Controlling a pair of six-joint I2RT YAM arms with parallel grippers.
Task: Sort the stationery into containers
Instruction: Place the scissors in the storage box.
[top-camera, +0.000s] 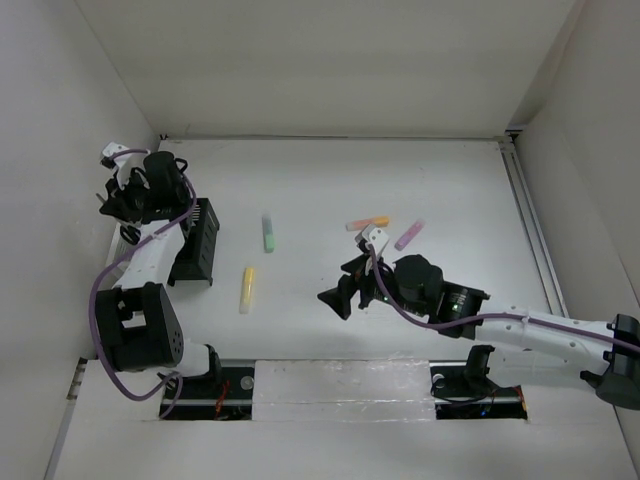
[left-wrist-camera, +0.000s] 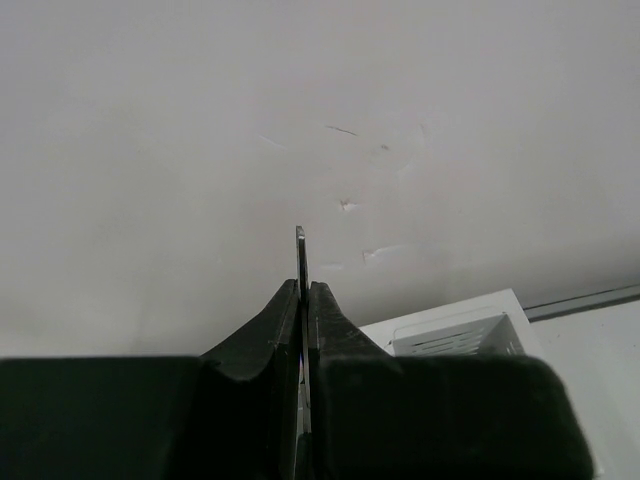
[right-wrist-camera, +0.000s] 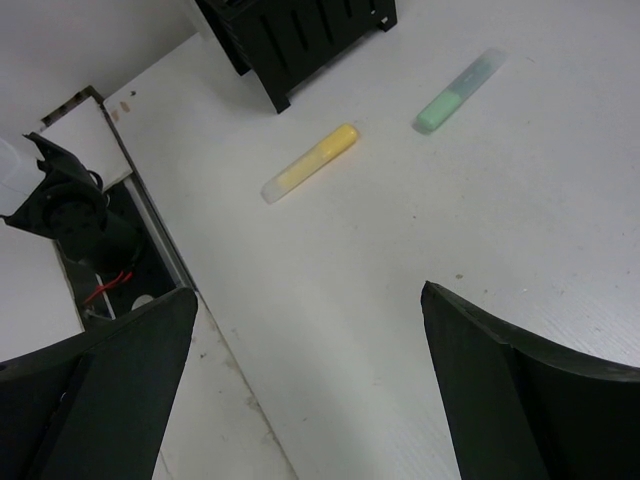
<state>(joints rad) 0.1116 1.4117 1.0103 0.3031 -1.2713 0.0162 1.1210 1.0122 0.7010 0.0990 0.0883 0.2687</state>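
My left gripper (left-wrist-camera: 303, 286) is shut on a thin flat metal blade (left-wrist-camera: 300, 250), apparently the scissors, which sticks up between its fingers. It hangs at the far left (top-camera: 118, 200) over the white container (left-wrist-camera: 452, 331), beside the black container (top-camera: 196, 243). On the table lie a green highlighter (top-camera: 268, 233), a yellow highlighter (top-camera: 247, 289), an orange highlighter (top-camera: 368, 223) and a purple highlighter (top-camera: 409, 234). My right gripper (top-camera: 345, 290) is open over bare table, right of the yellow one. Its wrist view shows the yellow highlighter (right-wrist-camera: 310, 163), the green highlighter (right-wrist-camera: 460, 90) and the black container (right-wrist-camera: 300, 25) ahead of the open gripper (right-wrist-camera: 308, 295).
White walls close the table in at the left, back and right. A rail (top-camera: 528, 220) runs along the right edge. The left arm's base (top-camera: 237, 381) stands at the near left, and the mounting strip (top-camera: 340, 385) lies along the front edge.
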